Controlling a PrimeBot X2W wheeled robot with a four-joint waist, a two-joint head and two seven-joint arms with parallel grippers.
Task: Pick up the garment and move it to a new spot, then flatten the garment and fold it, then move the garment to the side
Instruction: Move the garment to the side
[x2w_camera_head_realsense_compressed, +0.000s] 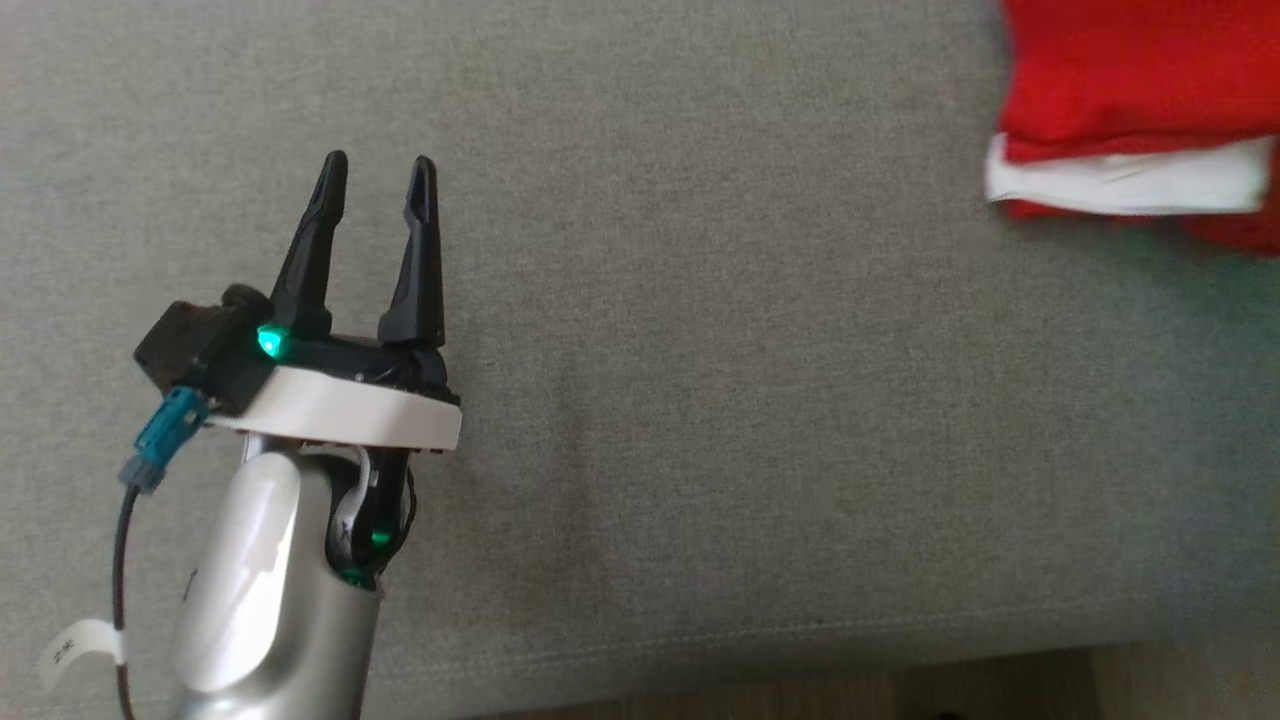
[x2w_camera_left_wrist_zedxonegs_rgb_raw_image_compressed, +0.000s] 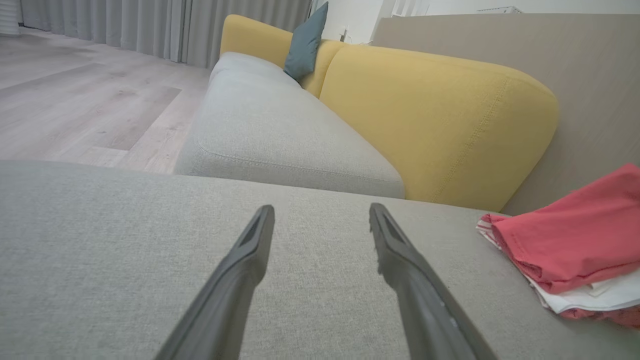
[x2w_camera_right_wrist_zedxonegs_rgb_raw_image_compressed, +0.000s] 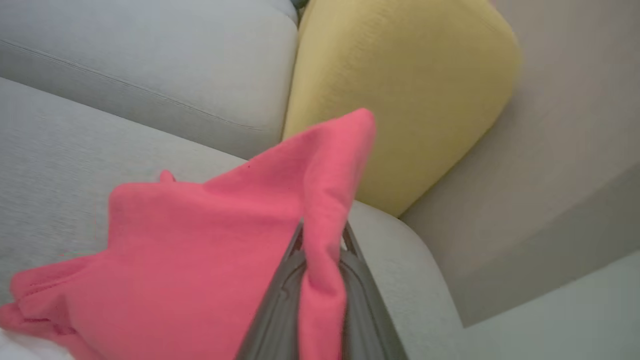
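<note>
Right pincer (x2w_camera_right_wrist_zedxonegs_rgb_raw_image_compressed: 323, 234) grips a fold of the red, white-banded garment (x2w_camera_right_wrist_zedxonegs_rgb_raw_image_compressed: 200, 250), bunched at the sofa's (x2w_camera_head_realsense_compressed: 700, 400) far right corner; left pincer (x2w_camera_head_realsense_compressed: 378, 182) gapes.

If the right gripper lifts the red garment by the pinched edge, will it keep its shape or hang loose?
Probably loose: the red garment creases softly between the fingers of the right gripper. It seems light, since one thin pinch holds a corner up. The stacked layers, white layer included, may slide apart.
</note>
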